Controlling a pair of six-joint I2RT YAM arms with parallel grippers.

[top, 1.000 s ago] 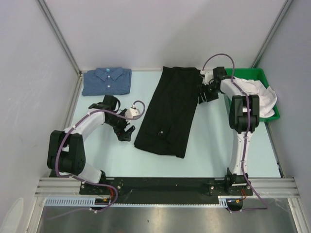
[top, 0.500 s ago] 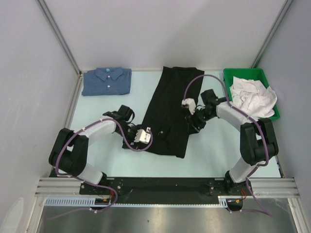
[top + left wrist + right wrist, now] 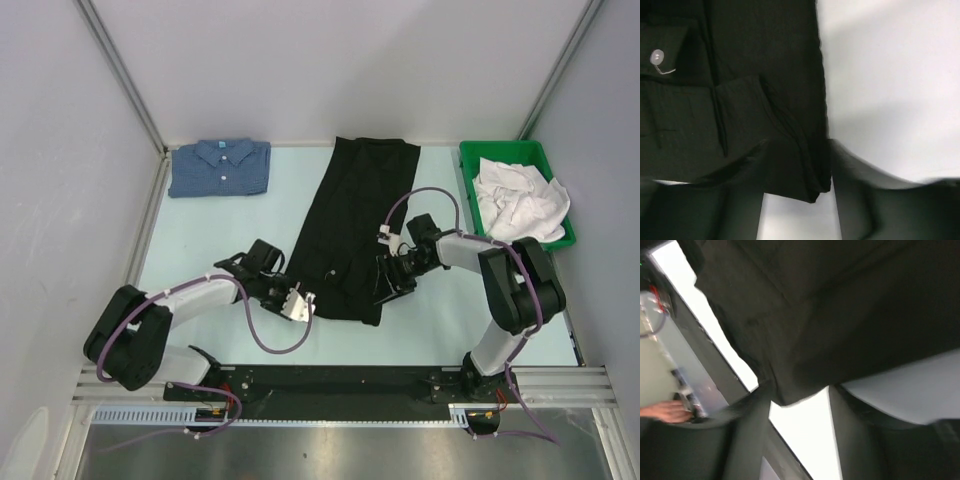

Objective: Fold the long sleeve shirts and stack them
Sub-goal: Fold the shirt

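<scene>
At the far left, the folded blue shirt [image 3: 220, 167] lies flat on the table [image 3: 225, 235], well apart from me. My left gripper [image 3: 300, 304] sits low at the near left corner of the long black shirt [image 3: 350, 215], jaws partly apart with the hem corner between them, not pinched. My right gripper [image 3: 385, 284] straddles the near right corner the same way, with a gap showing. Further right, a green bin [image 3: 497, 150] holds white cloths [image 3: 520, 195].

Green plastic bin [image 3: 500, 149], far right of tabletop [image 3: 200, 230]: holds heaped, crumpled white cloth [image 3: 515, 200]. Tabletop: pale mint, flat. Enclosure: plain grey walls [image 3: 330, 70], metal corner posts [image 3: 120, 75], aluminium rail [image 3: 560, 380] along the near edge.
</scene>
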